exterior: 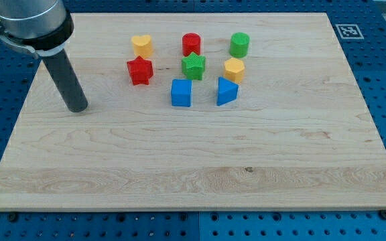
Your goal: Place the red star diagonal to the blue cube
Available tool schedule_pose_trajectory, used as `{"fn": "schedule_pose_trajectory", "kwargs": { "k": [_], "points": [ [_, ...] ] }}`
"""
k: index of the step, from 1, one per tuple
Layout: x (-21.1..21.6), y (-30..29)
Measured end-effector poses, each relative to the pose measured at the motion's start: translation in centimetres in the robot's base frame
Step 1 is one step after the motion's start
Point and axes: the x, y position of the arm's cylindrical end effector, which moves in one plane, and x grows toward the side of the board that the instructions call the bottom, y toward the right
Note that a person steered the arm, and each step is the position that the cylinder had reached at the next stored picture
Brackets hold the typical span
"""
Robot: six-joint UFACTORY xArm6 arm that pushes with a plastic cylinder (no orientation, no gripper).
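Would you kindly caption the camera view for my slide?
My tip rests left of the red star, which sits up-left of the blue cube.

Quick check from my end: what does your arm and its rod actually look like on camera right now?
At the view's top left, my arm shows as a wide grey cylinder with a black band and a thin light ring below it. From it runs a straight, smooth, dark grey rod, plain and unmarked, ending in my tip, a blunt round end. No cables or labels show.

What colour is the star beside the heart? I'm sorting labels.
Red star, clearest in the camera view.
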Motion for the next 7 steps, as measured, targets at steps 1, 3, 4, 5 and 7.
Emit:
{"fn": "schedule_pose_trajectory", "kwargs": {
  "k": [1,3,4,5,7],
  "points": [
    [-0.7,-1.7],
    [-7.1,-0.8],
    [-7.7,1.4],
    [-10.3,3.5],
    [-9.9,9.9]
  ]
}}
